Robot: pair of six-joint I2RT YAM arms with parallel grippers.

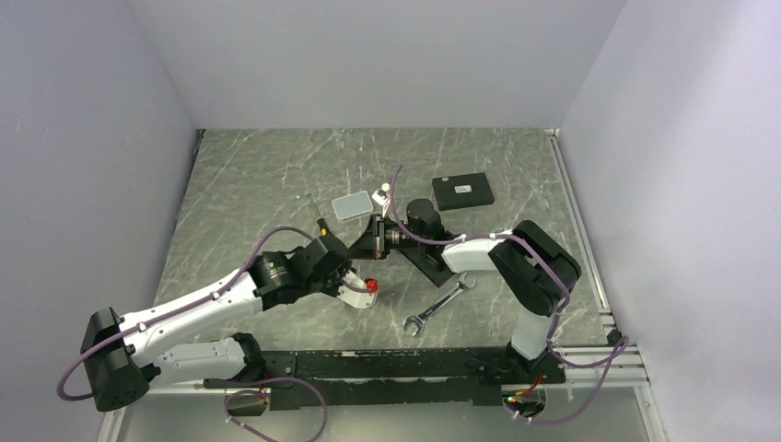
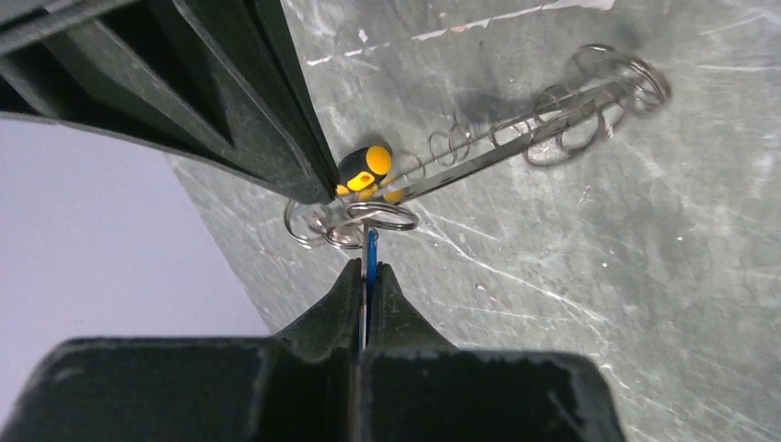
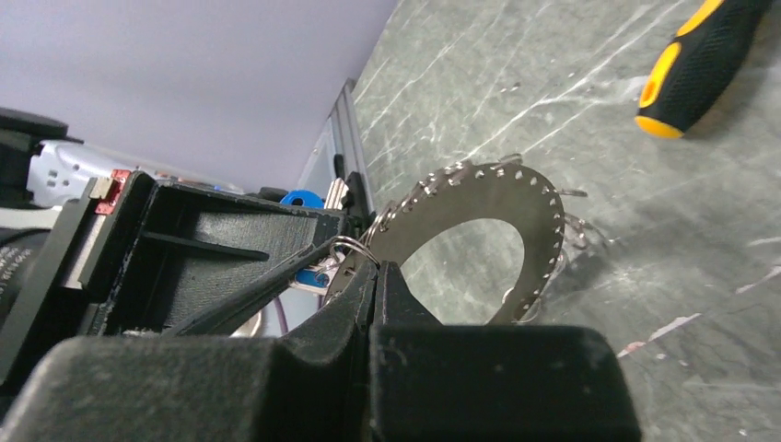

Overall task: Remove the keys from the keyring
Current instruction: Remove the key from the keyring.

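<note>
The keyring (image 3: 543, 216) is a flat grey metal ring with holes round its rim, held upright off the table. My right gripper (image 3: 378, 267) is shut on a small wire ring at its rim. In the left wrist view the keyring (image 2: 516, 138) shows edge-on, with small wire loops (image 2: 562, 138) hanging along it; keys themselves are hard to make out. My left gripper (image 2: 368, 267) is shut on the thin blue tagged piece (image 2: 370, 247), which hangs from small split rings (image 2: 355, 219) at the keyring's near end. In the top view both grippers, left (image 1: 361, 247) and right (image 1: 378, 235), meet mid-table.
A yellow-and-black screwdriver handle (image 3: 700, 60) lies beside the keyring and also shows in the left wrist view (image 2: 367, 170). A silver wrench (image 1: 439, 304), a black flat rectangle (image 1: 462, 191) and a pale grey pad (image 1: 350, 204) lie on the marbled table (image 1: 258, 175).
</note>
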